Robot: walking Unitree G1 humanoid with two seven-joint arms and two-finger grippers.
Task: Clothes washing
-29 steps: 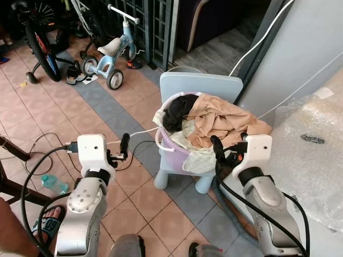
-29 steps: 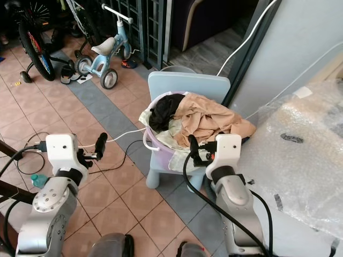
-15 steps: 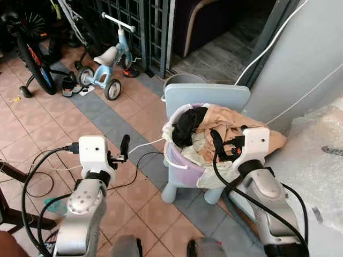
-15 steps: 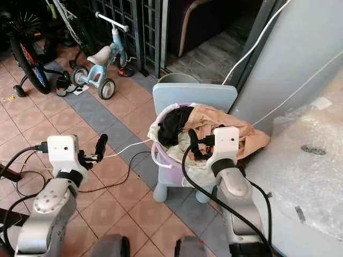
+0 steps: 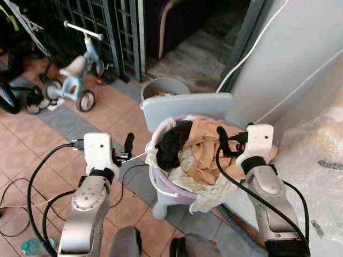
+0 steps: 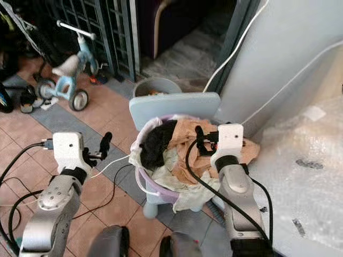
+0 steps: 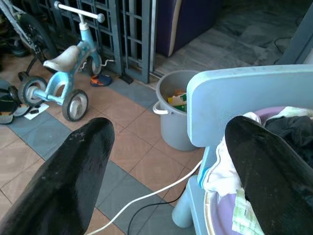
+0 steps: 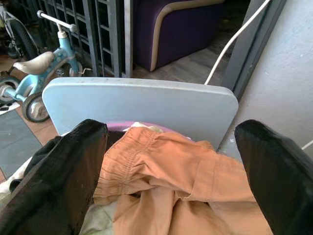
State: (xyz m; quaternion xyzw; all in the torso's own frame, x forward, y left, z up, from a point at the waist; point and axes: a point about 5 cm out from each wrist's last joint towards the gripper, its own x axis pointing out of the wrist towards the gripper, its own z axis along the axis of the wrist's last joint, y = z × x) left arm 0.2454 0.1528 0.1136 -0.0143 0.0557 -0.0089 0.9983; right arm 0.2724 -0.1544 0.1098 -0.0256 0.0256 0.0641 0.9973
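Note:
A purple laundry basket (image 5: 167, 186) stands on a pale blue child's chair (image 5: 185, 106). It is heaped with a tan garment (image 5: 204, 149), a black garment (image 5: 170, 144) and pale cloth that hangs over the rim. My right gripper (image 5: 221, 140) hovers open just above the tan garment (image 8: 181, 171), fingers spread wide with nothing between them. My left gripper (image 5: 128, 143) is held open in the air to the left of the basket, level with its rim. Between its fingers (image 7: 78, 166), the left wrist view takes in the chair back (image 7: 244, 98) and the floor.
A grey bucket (image 5: 163, 87) with small items sits behind the chair. A blue tricycle (image 5: 74, 68) and a metal gate (image 5: 120, 32) are at the far left. Cables lie on the tiled floor. A bubble-wrapped bulk (image 5: 321, 166) and grey wall close the right side.
The camera has moved closer, so chair and basket now lie between my arms. My right gripper went from the basket's near side to above the tan garment. Both grippers stay open.

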